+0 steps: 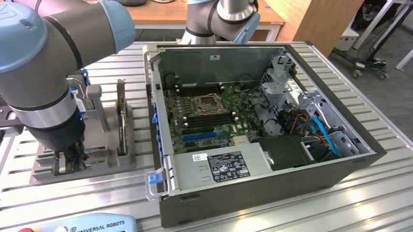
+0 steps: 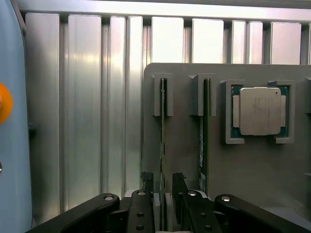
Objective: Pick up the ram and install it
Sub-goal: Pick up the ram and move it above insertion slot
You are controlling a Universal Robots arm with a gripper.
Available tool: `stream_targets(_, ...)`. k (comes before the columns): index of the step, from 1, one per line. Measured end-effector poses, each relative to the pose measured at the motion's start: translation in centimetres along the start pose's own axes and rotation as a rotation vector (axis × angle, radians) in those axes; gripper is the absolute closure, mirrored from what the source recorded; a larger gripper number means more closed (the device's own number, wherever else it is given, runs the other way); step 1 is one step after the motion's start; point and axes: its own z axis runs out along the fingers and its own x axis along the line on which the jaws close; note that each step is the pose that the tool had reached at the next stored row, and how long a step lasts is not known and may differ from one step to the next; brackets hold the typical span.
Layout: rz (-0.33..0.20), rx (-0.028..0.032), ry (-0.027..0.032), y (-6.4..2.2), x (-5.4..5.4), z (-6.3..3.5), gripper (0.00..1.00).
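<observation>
Narrowly parted, the fingers (image 2: 147, 183) of the gripper (image 2: 163, 182) straddle the middle of the ram (image 2: 163, 126), with a slight gap on each side. The ram stands on edge in a slotted grey holder (image 2: 184, 145) on the worktop (image 2: 87, 121).

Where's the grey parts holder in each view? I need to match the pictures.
Exterior view: the grey holder lies on the ribbed table at that view's left, under the gripper.
Wrist view: the holder carries two ram sticks on edge and a processor chip.
Shared landmark: the gripper, its open fingers either side of one stick.
</observation>
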Motion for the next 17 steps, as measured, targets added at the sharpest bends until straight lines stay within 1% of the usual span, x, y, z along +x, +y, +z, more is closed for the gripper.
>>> stream_targets(2,0.0,-0.0001,-0.0005,-0.12,0.0,0.0,0.7)
stream_targets(16,0.0,-0.0003,-0.0005,-0.12,0.0,0.01,0.71)
stream_targets(17,0.0,-0.0003,-0.0004,-0.12,0.0,0.01,0.78)
